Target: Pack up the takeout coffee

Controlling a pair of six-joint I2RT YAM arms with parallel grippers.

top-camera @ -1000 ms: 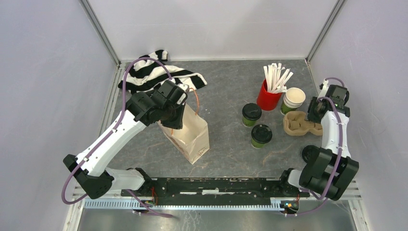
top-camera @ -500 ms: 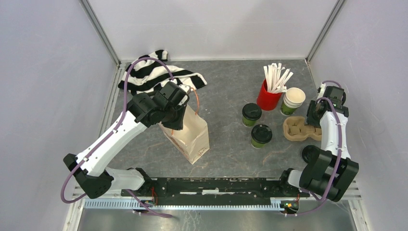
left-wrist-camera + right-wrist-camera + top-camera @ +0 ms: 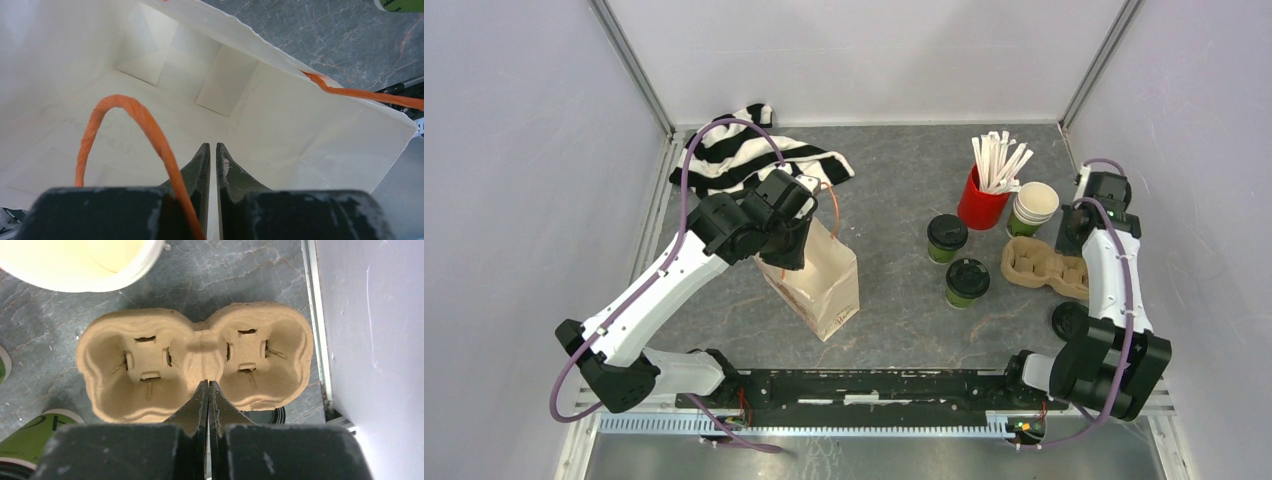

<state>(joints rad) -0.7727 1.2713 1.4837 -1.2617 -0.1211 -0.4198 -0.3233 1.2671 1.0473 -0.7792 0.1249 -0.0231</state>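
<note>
From above, your two takeout coffees stand on the table right of centre, lids on: the far coffee cup [image 3: 947, 237] just beside the red cup of sticks [image 3: 981, 204], the near coffee cup [image 3: 967, 281] a little closer to the arms. Neither is in the paper bag [image 3: 822, 283], which stands well apart to the left, tilted, with your left gripper [image 3: 787, 243] at its top edge. A striped cloth [image 3: 742, 157] lies behind the bag. Your right gripper [image 3: 1074, 238] sits at the right end of the cup carrier [image 3: 1034, 264], with the stacked cups [image 3: 1032, 209] just behind it.

On your left wrist, you look down into the bag's white inside. The fingers [image 3: 200, 165] are drawn nearly together, clamped on an orange handle [image 3: 131, 112] arching beside them.

On your right wrist, the fingers [image 3: 199, 402] are pressed together, pinching the carrier's near rim at its narrow waist. Both its pockets are empty.
</note>
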